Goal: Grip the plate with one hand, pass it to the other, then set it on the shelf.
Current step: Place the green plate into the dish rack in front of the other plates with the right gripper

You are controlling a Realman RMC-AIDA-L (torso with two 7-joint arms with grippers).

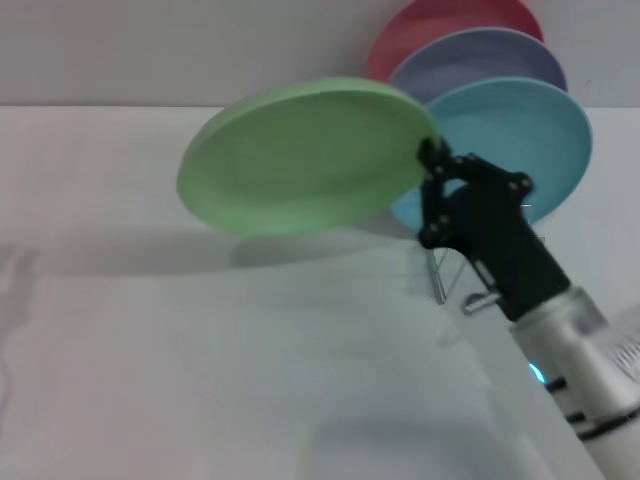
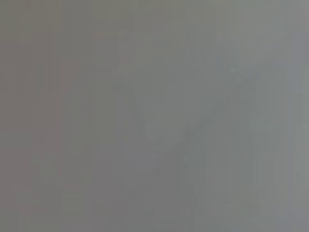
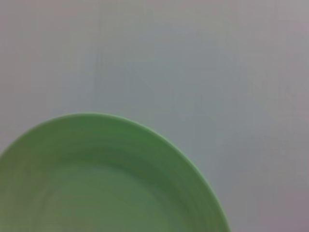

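Observation:
The light green plate hangs in the air above the white table, tilted, held by its right rim. My right gripper is shut on that rim, its black body reaching in from the lower right. In the right wrist view the plate fills the lower left, with bare table beyond it. The wire shelf shows only as a few thin metal rods under the gripper, mostly hidden by the arm. My left gripper is out of view; its wrist view shows only plain grey surface.
Three plates stand upright at the back right: a light blue plate in front, a lavender plate behind it, and a red plate at the rear. The white table stretches across the left and front.

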